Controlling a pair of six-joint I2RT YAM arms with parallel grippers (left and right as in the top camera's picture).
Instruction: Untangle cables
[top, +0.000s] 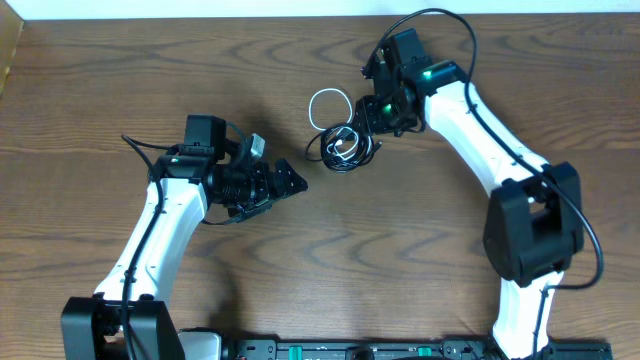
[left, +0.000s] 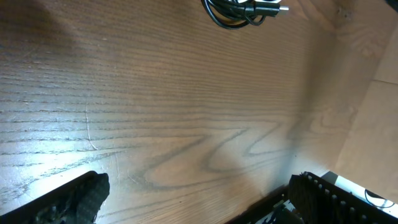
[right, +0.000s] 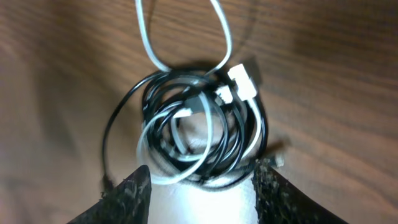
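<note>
The black and white cables (right: 199, 134) are seen coiled in one bundle on the wooden table (top: 100, 90), with a white loop (top: 328, 105) trailing beyond it. The right gripper (right: 200, 180) is half open and closing just over the bundle, apparently so that a strand can be taken. The left gripper (top: 290, 180), likewise unclenched and empty, is kept well apart from the bundle, probably in reserve.

Even overhead light; wrist views glary, blurred.
</note>
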